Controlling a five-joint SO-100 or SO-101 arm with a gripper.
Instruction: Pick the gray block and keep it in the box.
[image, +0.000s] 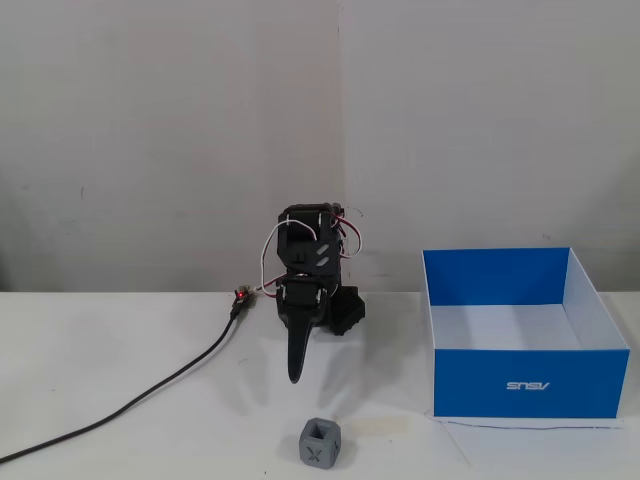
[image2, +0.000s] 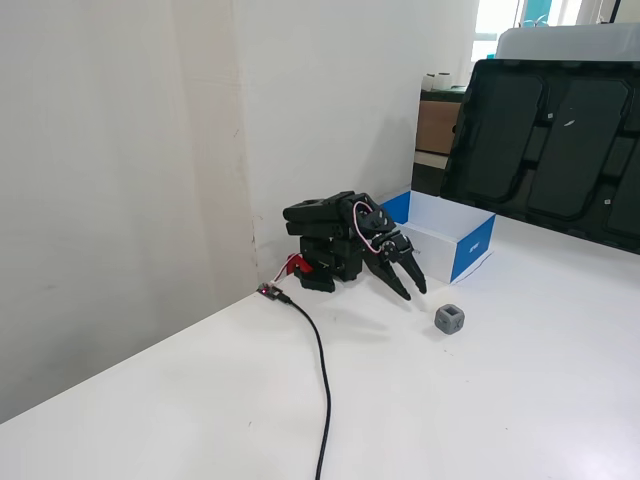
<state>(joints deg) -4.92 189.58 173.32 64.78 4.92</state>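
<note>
The gray block (image: 321, 443) sits on the white table near the front edge, with an X face toward the camera and a square recess on top; it also shows in the other fixed view (image2: 449, 319). The blue open-top box (image: 530, 385) stands to the right of the arm, logo side forward, and nothing shows inside it; it sits behind the arm in the other fixed view (image2: 472, 248). My gripper (image: 296, 372) points down over the table, behind and left of the block and not touching it. In the side-on fixed view the gripper (image2: 415, 293) has its fingers slightly parted and is empty.
A black cable (image: 150, 395) runs from a small connector board (image: 240, 297) by the arm's base to the left front edge; it also shows in the other fixed view (image2: 322, 370). A wall stands close behind the arm. A large black panel (image2: 550, 150) leans at the far side.
</note>
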